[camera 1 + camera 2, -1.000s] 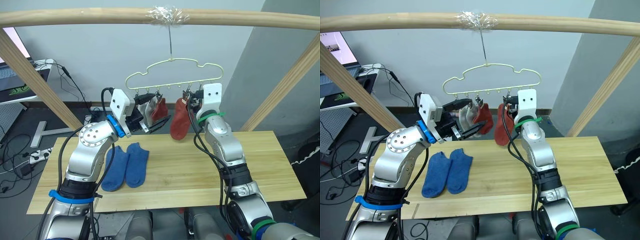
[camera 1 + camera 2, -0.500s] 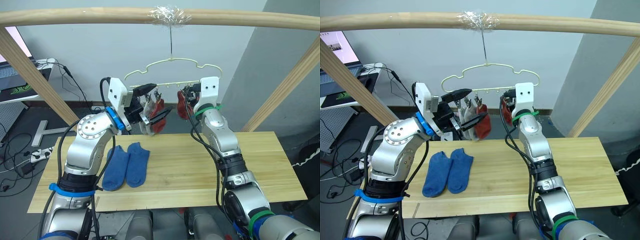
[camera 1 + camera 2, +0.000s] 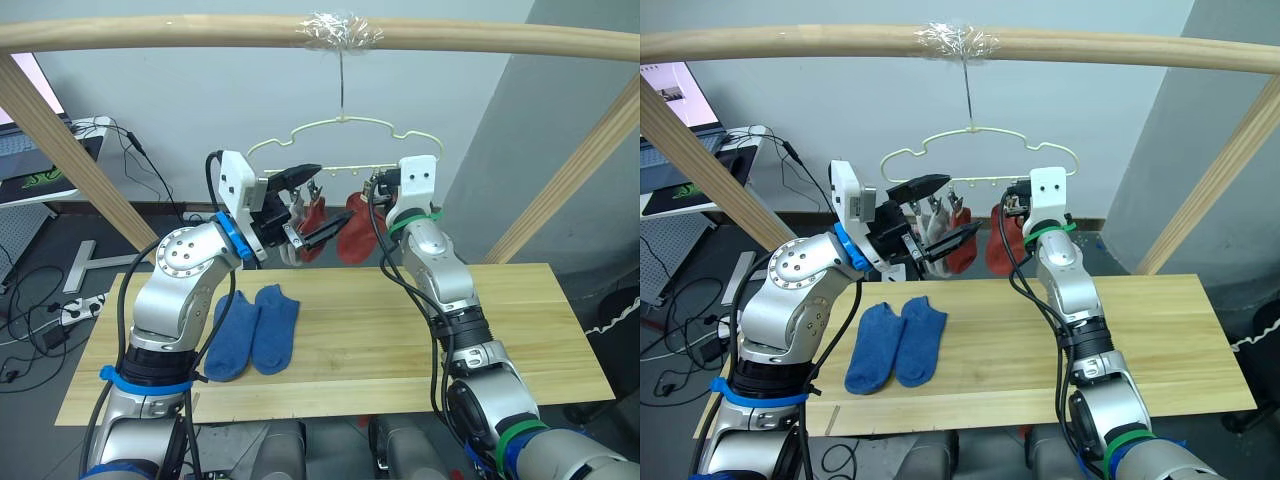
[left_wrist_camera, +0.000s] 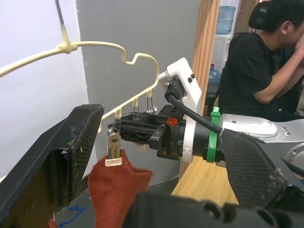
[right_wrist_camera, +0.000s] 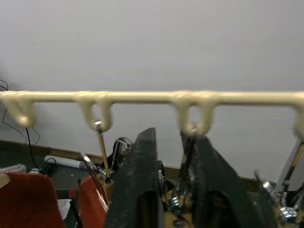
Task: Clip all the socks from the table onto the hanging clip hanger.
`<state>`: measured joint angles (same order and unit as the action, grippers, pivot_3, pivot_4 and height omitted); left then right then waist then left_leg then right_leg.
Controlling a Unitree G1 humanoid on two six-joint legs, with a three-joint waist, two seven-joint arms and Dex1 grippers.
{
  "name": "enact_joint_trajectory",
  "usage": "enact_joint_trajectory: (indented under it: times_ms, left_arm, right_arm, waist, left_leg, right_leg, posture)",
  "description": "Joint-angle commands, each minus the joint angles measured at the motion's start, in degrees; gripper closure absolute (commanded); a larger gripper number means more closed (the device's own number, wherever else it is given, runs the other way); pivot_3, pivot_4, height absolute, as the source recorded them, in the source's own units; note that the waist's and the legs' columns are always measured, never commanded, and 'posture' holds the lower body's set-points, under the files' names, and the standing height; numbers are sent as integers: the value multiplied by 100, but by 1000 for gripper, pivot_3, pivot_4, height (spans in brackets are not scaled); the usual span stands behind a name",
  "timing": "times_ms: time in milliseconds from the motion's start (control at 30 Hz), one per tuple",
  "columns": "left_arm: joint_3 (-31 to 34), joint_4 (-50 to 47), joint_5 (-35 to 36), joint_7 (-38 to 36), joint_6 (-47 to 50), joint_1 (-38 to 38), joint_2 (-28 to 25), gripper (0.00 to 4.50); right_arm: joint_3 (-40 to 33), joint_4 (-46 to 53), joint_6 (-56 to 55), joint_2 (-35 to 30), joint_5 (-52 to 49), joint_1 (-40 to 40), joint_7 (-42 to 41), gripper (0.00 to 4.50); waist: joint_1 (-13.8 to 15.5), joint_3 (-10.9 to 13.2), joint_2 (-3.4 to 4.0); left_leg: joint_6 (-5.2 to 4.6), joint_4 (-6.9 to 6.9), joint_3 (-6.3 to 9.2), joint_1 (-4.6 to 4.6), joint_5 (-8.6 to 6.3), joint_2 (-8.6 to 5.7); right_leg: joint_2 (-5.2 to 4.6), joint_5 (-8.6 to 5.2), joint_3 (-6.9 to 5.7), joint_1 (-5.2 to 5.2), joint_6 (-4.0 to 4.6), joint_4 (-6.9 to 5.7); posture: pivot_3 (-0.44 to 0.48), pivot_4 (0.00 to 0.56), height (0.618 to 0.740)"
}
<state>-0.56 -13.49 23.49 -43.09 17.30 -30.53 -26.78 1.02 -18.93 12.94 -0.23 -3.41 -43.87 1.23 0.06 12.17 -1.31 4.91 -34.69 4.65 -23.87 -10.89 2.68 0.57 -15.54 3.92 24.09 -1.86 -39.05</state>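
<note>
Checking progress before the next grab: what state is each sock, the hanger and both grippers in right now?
Blue socks: flat side by side on the table, unclipped.
Rust-red socks: hanging from clips.
Grey sock: hanging, partly hidden.
Clip hanger: hooked on the wooden rail.
Left gripper: open beside the hung socks.
Right gripper: closed on a clip.

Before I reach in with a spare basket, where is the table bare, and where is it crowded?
The table is bare wood from the right arm out to its right edge, and along the strip left of the blue socks. It is crowded up at the clip hanger, where the left gripper, the right gripper and hanging rust-red socks bunch together.
</note>
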Motion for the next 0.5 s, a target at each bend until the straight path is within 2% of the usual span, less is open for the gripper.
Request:
enact_joint_trajectory:
  times_ms: [33, 267, 400, 500]
  left_arm:
    - [105, -245, 83, 31, -35, -23, 14, 0]
    - [47, -386, 97, 72, 41, 195, -3, 0]
    - [-166, -377, -111, 124, 473, 779, -199, 0]
    - [-289, -113, -505, 488, 724, 1280, -285, 0]
  right_arm:
    - [-57, 188, -122, 8, 14, -96, -39, 4443]
    - [-72, 455, 131, -12, -147, 69, -237, 4443]
    - [-459, 1096, 1452, -71, -923, 184, -572, 4443]
    - [-758, 1495, 2212, -119, -1316, 209, -534, 4443]
  waist:
    - [0, 0, 0]
    - [0, 0, 0]
    - [-5, -1, 1]
    - [-6, -1, 1]
  left_leg:
    - [0, 0, 0, 0, 0, 0]
    - [0, -1, 0, 0, 0, 0]
    - [0, -1, 1, 1, 0, 0]
    - [0, -2, 2, 3, 0, 1]
  right_leg:
    - [0, 0, 0, 0, 0, 0]
    - [0, 0, 0, 0, 1, -1]
    - [0, 1, 0, 0, 1, -3]
    - [0, 1, 0, -1, 1, -5]
  posture:
    - [176, 161, 740]
    - [168, 152, 740]
    - [158, 160, 740]
    - [139, 172, 740]
